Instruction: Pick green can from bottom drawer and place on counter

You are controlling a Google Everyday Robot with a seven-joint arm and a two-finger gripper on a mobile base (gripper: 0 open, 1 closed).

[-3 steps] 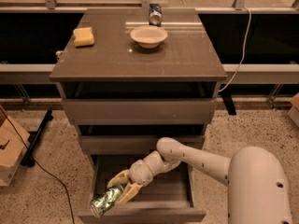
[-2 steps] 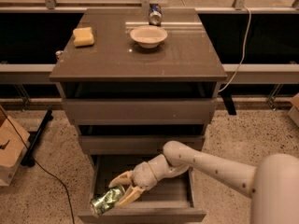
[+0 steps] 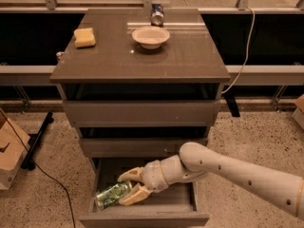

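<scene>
The green can is held on its side above the open bottom drawer, near its front left. My gripper reaches over the drawer from the right. Its two fingers sit above and below the can's right end and hold it. The counter is the glossy top of the cabinet above; the two upper drawers are closed.
On the counter stand a white bowl, a yellow sponge and a blue-and-silver can at the back edge. A cardboard box and a black cable lie on the floor at the left.
The can has shifted slightly up and to the right with the gripper. The arm's forearm has swung further right.
</scene>
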